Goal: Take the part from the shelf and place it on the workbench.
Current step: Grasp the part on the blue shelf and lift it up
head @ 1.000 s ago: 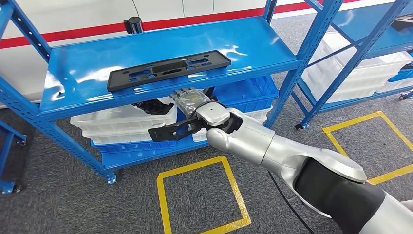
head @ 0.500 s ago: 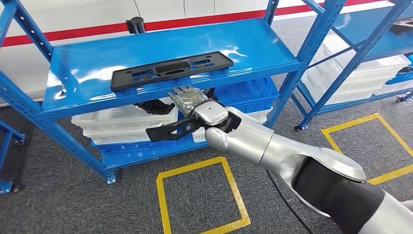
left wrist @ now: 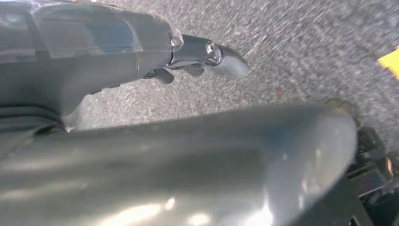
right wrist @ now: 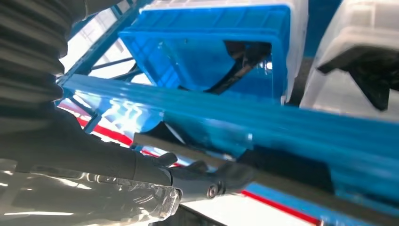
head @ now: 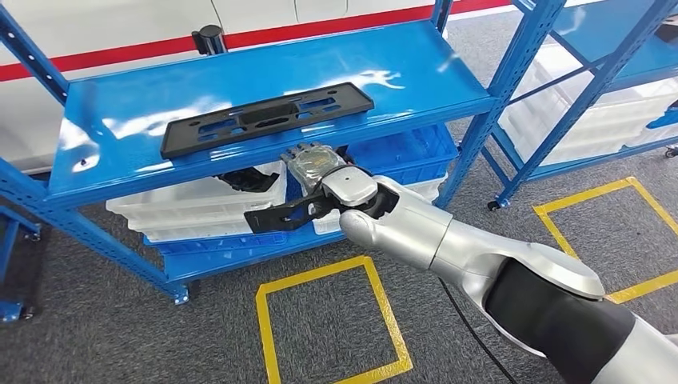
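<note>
A long flat black part (head: 268, 118) lies along the front of the blue shelf's top board (head: 416, 72). My right hand (head: 316, 166) reaches in from the lower right and sits just under that board's front edge, below the middle of the part, holding nothing. In the right wrist view its dark fingers (right wrist: 211, 181) stretch out beneath the blue shelf edge (right wrist: 282, 127). My left hand (left wrist: 141, 52) hangs over grey floor with nothing in it, its fingers loosely extended.
White bins (head: 192, 204) and a blue bin (head: 408, 152) sit on the lower shelf behind my right hand. A second blue rack (head: 608, 48) with white bins stands to the right. Yellow tape squares (head: 264, 320) mark the grey floor.
The whole picture has shifted a little, so the shelf and part sit slightly further left. My right hand stays at the shelf's front edge.
</note>
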Tool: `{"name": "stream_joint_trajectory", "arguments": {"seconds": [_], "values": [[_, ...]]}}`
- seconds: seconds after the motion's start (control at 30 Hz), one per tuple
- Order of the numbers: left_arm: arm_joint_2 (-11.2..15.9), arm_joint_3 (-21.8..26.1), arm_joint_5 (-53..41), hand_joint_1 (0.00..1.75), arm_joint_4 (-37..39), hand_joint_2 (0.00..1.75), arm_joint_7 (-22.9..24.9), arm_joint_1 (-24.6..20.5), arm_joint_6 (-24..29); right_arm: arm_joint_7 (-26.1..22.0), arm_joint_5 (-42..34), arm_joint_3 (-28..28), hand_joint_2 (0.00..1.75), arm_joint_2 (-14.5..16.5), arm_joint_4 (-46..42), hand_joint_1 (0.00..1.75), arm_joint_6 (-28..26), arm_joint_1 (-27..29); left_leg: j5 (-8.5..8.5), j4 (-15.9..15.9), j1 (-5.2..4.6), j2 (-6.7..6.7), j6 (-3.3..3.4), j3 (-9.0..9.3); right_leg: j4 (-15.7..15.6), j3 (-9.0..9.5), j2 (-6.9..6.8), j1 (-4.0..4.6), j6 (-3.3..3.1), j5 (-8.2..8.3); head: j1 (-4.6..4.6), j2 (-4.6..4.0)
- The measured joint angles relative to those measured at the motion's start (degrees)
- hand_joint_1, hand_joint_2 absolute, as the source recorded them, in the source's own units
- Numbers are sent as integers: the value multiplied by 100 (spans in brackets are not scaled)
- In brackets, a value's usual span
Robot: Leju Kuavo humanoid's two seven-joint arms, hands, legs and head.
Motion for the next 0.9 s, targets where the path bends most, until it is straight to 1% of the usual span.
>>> {"name": "stream_joint_trajectory", "arguments": {"seconds": [0.03, 0.07, 0.1, 0.13, 0.17, 0.2, 0.23, 0.27, 0.3, 0.33, 0.37, 0.43, 0.47, 0.5, 0.53, 0.57, 0.6, 0.63, 0.67, 0.7, 0.73, 0.77, 0.8, 0.83, 0.87, 0.9], "values": [[1, 0, -2, 0, 0, 0, -2, -2, 4, 0, 0, 2, 175, 4, 1, 0, 1, 3, -133, 353, 3, -18, -9, -198, -11, 29, -2, 0, -20, -22, -24, 0], [1, 0, -4, 0, 0, 0, -4, 0, 8, 0, -1, 6, 175, 6, 4, 0, 3, 15, -255, 773, 4, -30, -15, -461, -14, 55, -4, 2, -34, -49, -49, 0], [1, 0, -6, 0, 0, 0, -5, 9, 10, 0, -1, 10, 175, 6, 7, 0, 7, 36, -311, 1131, 4, -34, -19, -717, -12, 86, -2, 5, -37, -80, -60, 0], [1, 0, -7, 0, 0, 0, -5, 21, 13, 0, -1, 12, 175, 6, 8, 0, 10, 58, -260, 1333, 6, -34, -24, -912, -8, 127, 2, 6, -35, -118, -63, 0], [1, 0, -7, 0, 0, 0, -5, 35, 15, 0, -1, 13, 175, 6, 8, 0, 12, 71, -83, 1320, 10, -31, -29, -1005, -4, 181, 6, 5, -25, -162, -65, 0], [2, 0, -7, 0, 0, 0, -4, 45, 17, 0, -1, 13, 175, 7, 7, 0, 12, 74, 208, 1087, 20, -25, -34, -992, 3, 250, 11, 2, -10, -214, -68, 0], [2, 0, -7, 0, 0, 0, -4, 50, 20, 0, -2, 13, 175, 9, 5, 0, 13, 72, 513, 752, 33, -16, -40, -917, 12, 322, 13, -3, 12, -271, -73, 0], [1, 0, -7, 0, 0, 0, -2, 55, 23, 1, -5, 13, 175, 9, 5, 0, 14, 65, 729, 460, 32, -5, -42, -821, 22, 380, 17, 4, 44, -325, -86, 0], [-2, 1, -7, 0, 0, 0, 1, 56, 28, 2, -9, 16, 175, 13, 3, 0, 18, 56, 820, 202, 33, 4, -28, -718, 36, 413, 22, 11, 78, -369, -102, 0], [-4, 1, -6, 0, 0, 0, 4, 57, 33, 3, -14, 19, 175, 15, 2, 0, 23, 51, 799, 79, 27, 9, -2, -658, 48, 421, 27, 18, 107, -394, -107, 0], [-5, 2, -4, 0, 1, 0, 8, 60, 40, 4, -17, 21, 175, 18, 0, 0, 27, 45, 730, 32, 14, 5, 34, -620, 50, 418, 31, 23, 130, -406, -102, 0], [-2, 2, 2, 0, 2, 0, 17, 65, 52, 5, -17, 20, 175, 20, -10, 0, 32, 35, 665, -23, 16, -6, 109, -578, 72, 409, 21, 10, 168, -444, -65, 0], [-1, 2, 4, 0, 3, 0, 21, 69, 56, 6, -14, 16, 175, 21, -17, 0, 32, 26, 646, -29, 18, -7, 145, -551, 162, 375, 12, 5, 191, -496, -41, 0], [-1, 2, 5, 0, 3, 0, 23, 70, 56, 7, -10, 12, 175, 21, -22, 0, 32, 16, 625, -35, 22, 0, 181, -516, 377, 272, 5, 2, 217, -592, -17, 0], [-1, 2, 6, 0, 3, 0, 23, 69, 56, 7, -7, 10, 175, 21, -25, 0, 35, 15, 597, -38, 21, 10, 213, -480, 719, 91, -1, 1, 236, -719, 14, 0], [-1, 2, 6, 0, 3, 0, 23, 68, 56, 7, -5, 10, 175, 21, -25, 0, 40, 19, 568, -39, 13, 23, 239, -448, 1136, -152, -2, 2, 244, -850, 41, 0], [-1, 2, 6, 0, 3, 0, 24, 69, 56, 7, -7, 13, 175, 22, -24, 0, 45, 31, 539, -39, 1, 34, 256, -414, 1523, -403, -3, 3, 242, -941, 60, 0], [-1, 2, 6, 0, 4, 0, 25, 73, 56, 7, -9, 15, 175, 22, -23, 0, 52, 44, 507, -39, -16, 41, 269, -376, 1764, -594, -3, 8, 224, -934, 71, 0], [-1, 2, 6, 0, 4, 0, 25, 77, 56, 7, -11, 16, 175, 20, -23, 0, 56, 50, 473, -40, -38, 43, 279, -332, 1785, -688, -2, 21, 185, -797, 79, 0], [-1, 2, 6, 0, 4, 0, 26, 79, 56, 7, -12, 16, 175, 19, -24, 0, 59, 48, 439, -41, -64, 41, 286, -281, 1587, -679, 1, 45, 126, -552, 85, 0], [-3, 2, 6, 0, 3, 0, 26, 79, 56, 7, -12, 15, 175, 16, -24, 0, 60, 38, 403, -44, -89, 40, 291, -229, 1217, -592, 9, 89, 39, -244, 88, 0], [-16, 3, 7, 0, 3, 0, 26, 78, 59, 7, -11, 13, 175, 13, -24, 0, 60, 29, 372, -52, -110, 42, 291, -192, 865, -477, 14, 132, -61, -17, 61, 0], [-27, 3, 7, 0, 4, 0, 26, 76, 66, 7, -11, 12, 175, 12, -24, 0, 61, 22, 349, -60, -114, 43, 284, -167, 573, -374, 16, 176, -141, 130, 29, 0], [-44, 4, 8, 0, 4, 0, 27, 73, 72, 7, -11, 12, 175, 11, -24, 0, 62, 18, 334, -69, -106, 45, 266, -157, 390, -298, 16, 212, -209, 172, 10, 0], [-64, 4, 9, 0, 4, 0, 27, 70, 78, 7, -12, 11, 175, 9, -24, 0, 63, 14, 325, -82, -92, 47, 244, -159, 332, -255, 11, 231, -251, 131, 5, 0], [-75, 4, 10, 0, 3, 0, 28, 66, 81, 7, -11, 9, 175, 8, -25, 0, 65, 4, 319, -105, -81, 47, 220, -149, 242, -213, 7, 245, -274, 110, 32, 0]]}}
